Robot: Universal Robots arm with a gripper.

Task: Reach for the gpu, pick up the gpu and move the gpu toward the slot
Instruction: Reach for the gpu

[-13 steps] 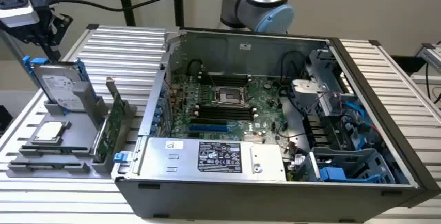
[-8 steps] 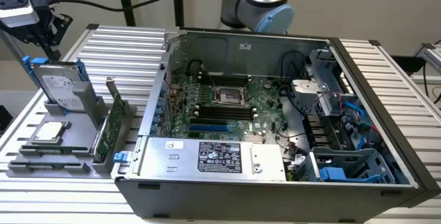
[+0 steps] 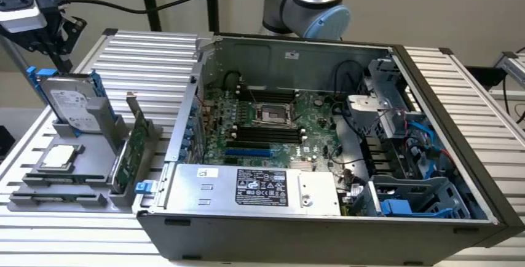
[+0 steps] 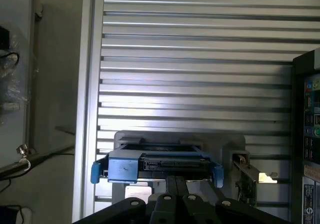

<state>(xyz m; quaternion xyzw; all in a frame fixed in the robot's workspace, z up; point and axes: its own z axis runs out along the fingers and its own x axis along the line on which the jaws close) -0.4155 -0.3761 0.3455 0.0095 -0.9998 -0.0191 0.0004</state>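
You are hovering the gripper (image 4: 175, 185) above the hard drive (image 4: 155, 165) that is standing in the rack (image 3: 86, 156), with the fingers pressed together and gripping nothing. The gpu (image 3: 131, 147) is standing on edge in the same rack, just beside the drive on the exterior view's right, between the drive and the case (image 3: 328, 218). It is therefore lying off to that side of the fingers and a little nearer. Its long axis is running near to far, roughly along the case wall, with the silver bracket (image 3: 131, 104) pointing up at the far end.
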